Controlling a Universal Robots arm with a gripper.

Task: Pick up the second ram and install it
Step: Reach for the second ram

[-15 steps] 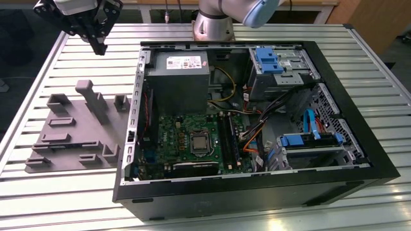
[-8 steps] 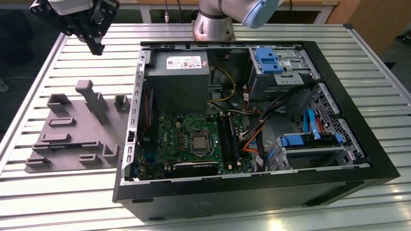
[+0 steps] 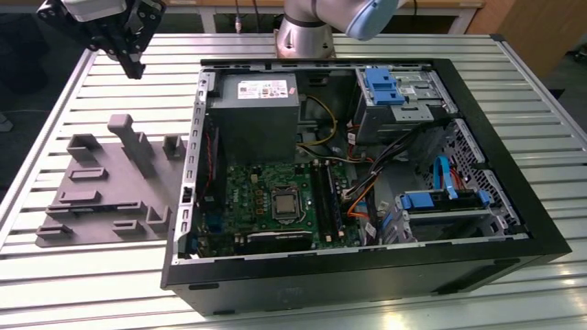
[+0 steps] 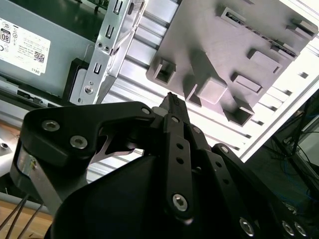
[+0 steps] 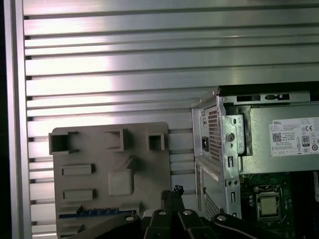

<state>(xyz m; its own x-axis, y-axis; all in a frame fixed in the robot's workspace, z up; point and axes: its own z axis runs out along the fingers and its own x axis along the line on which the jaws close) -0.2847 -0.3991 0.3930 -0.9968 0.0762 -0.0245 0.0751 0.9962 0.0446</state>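
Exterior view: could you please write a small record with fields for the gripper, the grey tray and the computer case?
gripper: in the air, jaws look closed, apart from the tray and the case
grey tray: flat on the slatted table, at the exterior view's left of the case
computer case: side open, motherboard exposed

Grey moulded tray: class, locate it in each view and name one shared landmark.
Exterior view: grey moulded tray lies on the slatted table, to the exterior view's left of the open case.
Second wrist view: tray beyond the gripper, beside the case.
First wrist view: tray beside the case, beyond the gripper.
Shared landmark: the power supply's white label.
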